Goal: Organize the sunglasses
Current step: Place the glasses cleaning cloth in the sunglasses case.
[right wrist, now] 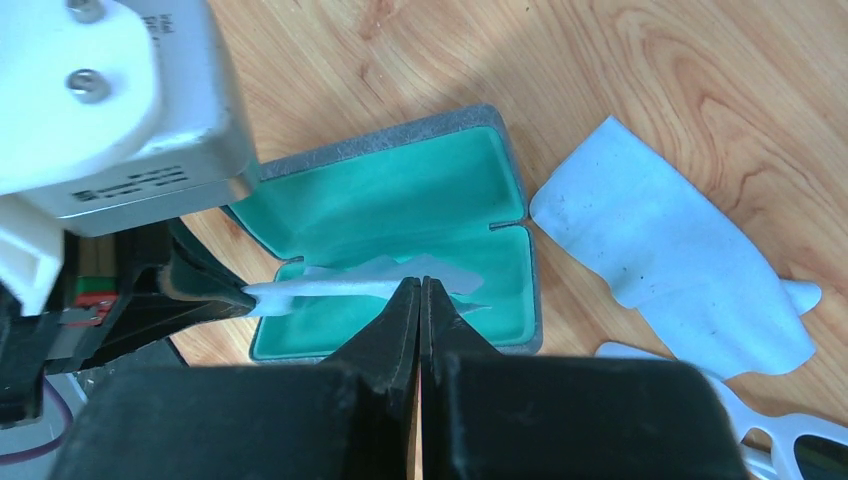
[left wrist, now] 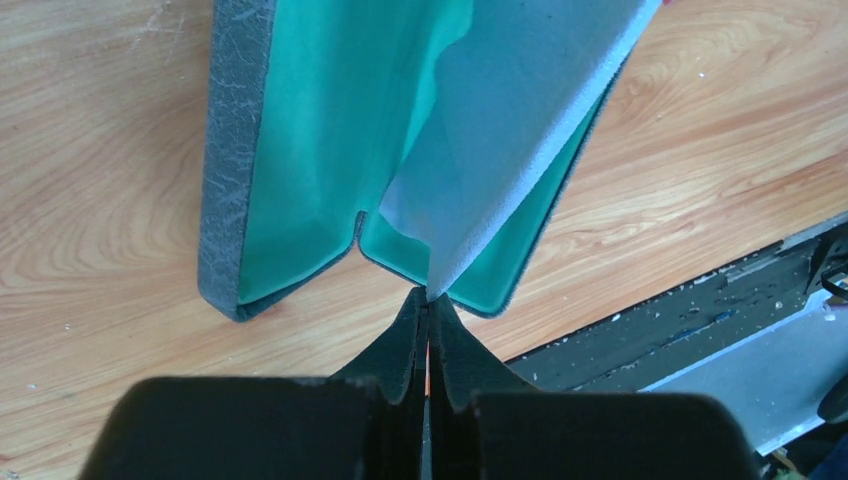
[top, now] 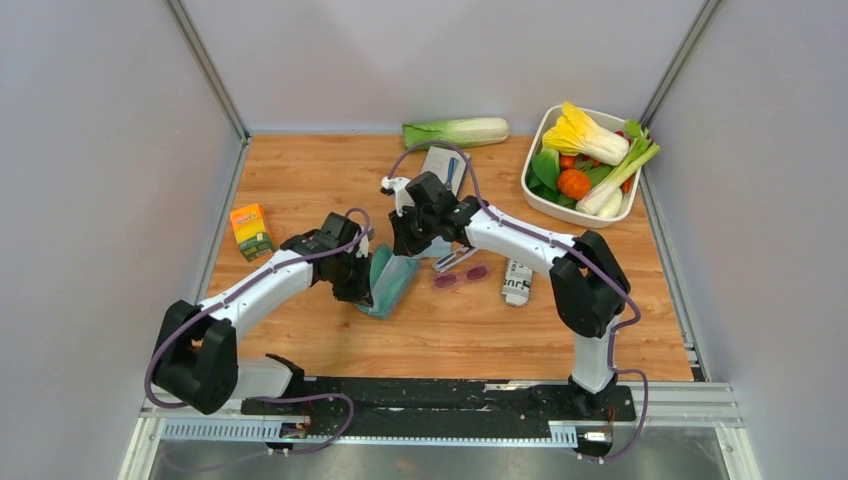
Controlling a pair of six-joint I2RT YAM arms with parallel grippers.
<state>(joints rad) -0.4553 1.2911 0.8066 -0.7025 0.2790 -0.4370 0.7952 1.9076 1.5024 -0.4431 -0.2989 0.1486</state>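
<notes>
Centre of the top view: sunglasses [top: 461,277] lie flat on the table [top: 470,340], just right of the open case [top: 395,280]. Their long axis runs left-right, with the right end tipped slightly up-frame. The packet [top: 517,283] beside them has dark lettering, too small to read. The left gripper [left wrist: 428,300] is pinched tight on a corner of the cloth [left wrist: 510,120]. The right gripper [right wrist: 420,287] is likewise clamped on it, above the case.

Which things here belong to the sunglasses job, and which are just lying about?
Job: sunglasses, open case, cloth held over it, possibly the second cloth beside the case.
Lying about: juice carton, cabbage, bowl of vegetables, printed packet.
</notes>
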